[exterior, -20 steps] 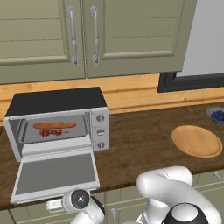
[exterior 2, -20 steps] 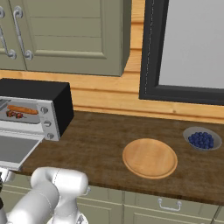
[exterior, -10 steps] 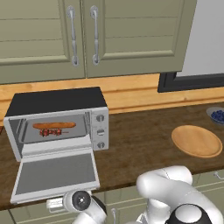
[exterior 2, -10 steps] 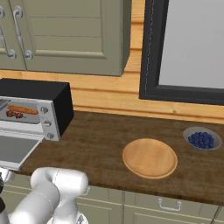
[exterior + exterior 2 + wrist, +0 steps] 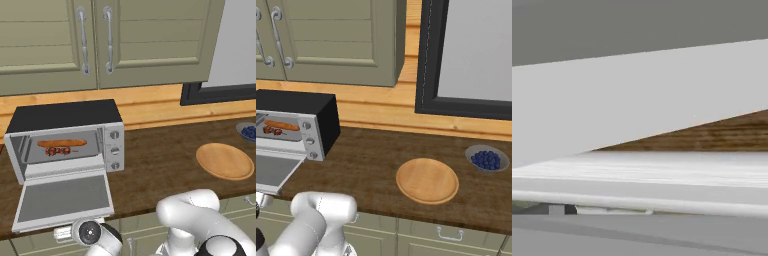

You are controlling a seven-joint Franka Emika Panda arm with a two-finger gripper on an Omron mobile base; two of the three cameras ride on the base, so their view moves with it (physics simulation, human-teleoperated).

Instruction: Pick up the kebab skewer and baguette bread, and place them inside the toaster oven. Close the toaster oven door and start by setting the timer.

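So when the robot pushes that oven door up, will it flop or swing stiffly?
The toaster oven door looks like a rigid framed panel lying flat open, so it would likely pivot stiffly about its rear edge. Its bar handle looks smooth and round, so a push could slip off.

Toaster oven (image 5: 67, 145): matt black top, brushed silver front with three metallic knobs, dull grey interior; its door (image 5: 64, 199), lying flat in front of it, has a smooth grey glass pane in a silver frame. Inside it, the baguette bread (image 5: 62, 143) looks matt orange-brown and crusty, the kebab skewer (image 5: 58, 151) just in front of it dark red and slightly glossy. Right of the oven: dark grained wood counter (image 5: 160, 165), pale smooth wooden plate (image 5: 225, 161), painted matt green cabinets (image 5: 100, 40) with metal handles above.
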